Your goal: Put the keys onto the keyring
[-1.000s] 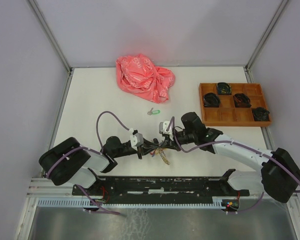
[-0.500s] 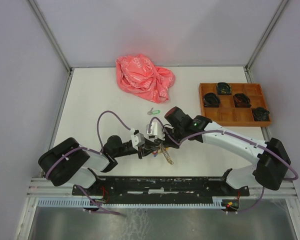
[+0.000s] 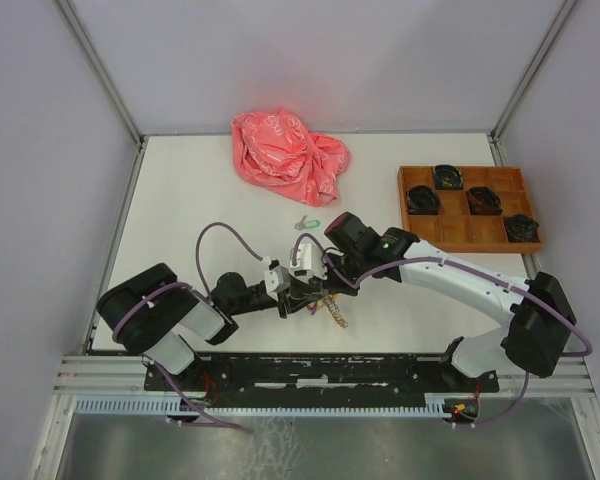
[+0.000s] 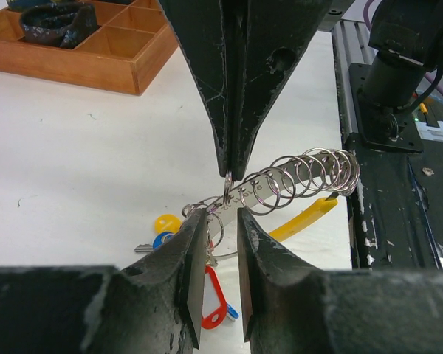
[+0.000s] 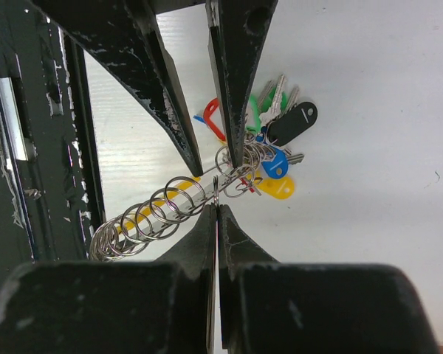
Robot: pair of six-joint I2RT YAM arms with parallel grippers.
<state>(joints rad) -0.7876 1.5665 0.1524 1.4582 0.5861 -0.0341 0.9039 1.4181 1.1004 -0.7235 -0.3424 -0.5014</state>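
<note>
A thin silver keyring [image 5: 216, 190] is pinched edge-on in my shut right gripper [image 5: 216, 208], which comes down from above in the left wrist view [image 4: 227, 171]. My left gripper [image 4: 220, 217] stands open just below it, its fingers [image 5: 173, 110] on either side of a cluster of rings and keys. A red-tagged key [image 4: 213, 295] lies under the left jaws, beside yellow [image 4: 166, 221] and blue [image 4: 161, 240] tags. The right wrist view also shows green [image 5: 255, 110] and black [image 5: 292, 122] tags in that bunch. A separate green-tagged key [image 3: 307, 224] lies alone on the table.
A row of spare rings [image 4: 303, 177] is threaded on a yellow-handled bar [image 4: 306, 216] by the bunch. A wooden compartment tray [image 3: 470, 238] with dark items stands at the right, and a crumpled pink bag [image 3: 288, 155] at the back. A black rail [image 4: 399, 221] runs along the near edge.
My left gripper has opened from nearly shut. The right arm has swung left and brought its pinched ring up to the left gripper's tips.
</note>
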